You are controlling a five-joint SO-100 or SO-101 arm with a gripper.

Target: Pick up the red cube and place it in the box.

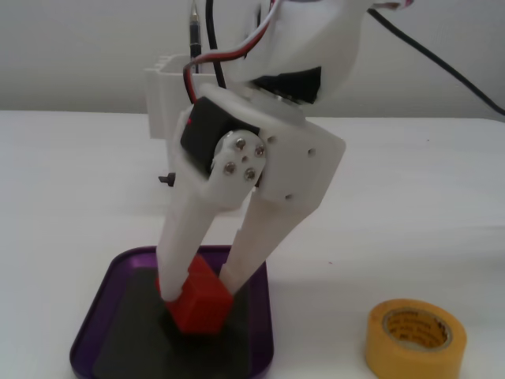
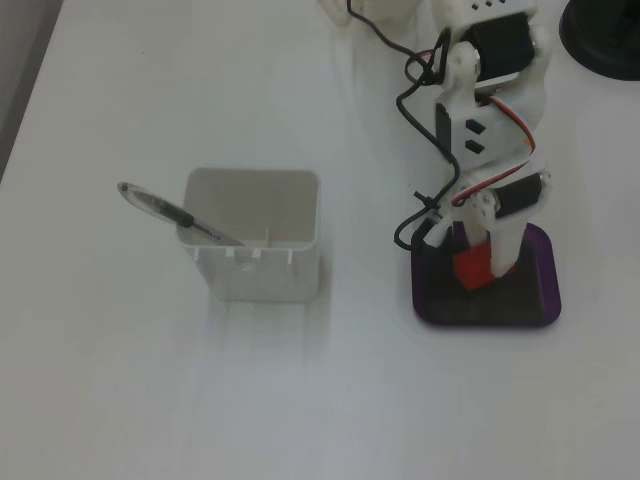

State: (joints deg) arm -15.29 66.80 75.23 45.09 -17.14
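The red cube (image 1: 201, 304) sits low inside the box, a shallow purple tray (image 1: 95, 324) with a dark floor, at the bottom of a fixed view. My gripper (image 1: 201, 288) reaches down into the tray with its white fingers (image 1: 180, 237) on either side of the cube, closed against it. I cannot tell whether the cube touches the floor. In the other fixed view the cube (image 2: 472, 268) shows between the fingers over the tray (image 2: 535, 300), with my gripper (image 2: 480, 270) above it.
A yellow tape roll (image 1: 416, 338) lies on the table right of the tray. A tall white container (image 2: 262, 245) holding a pen (image 2: 170, 212) stands left of the tray. A black round object (image 2: 605, 35) is at the top right corner.
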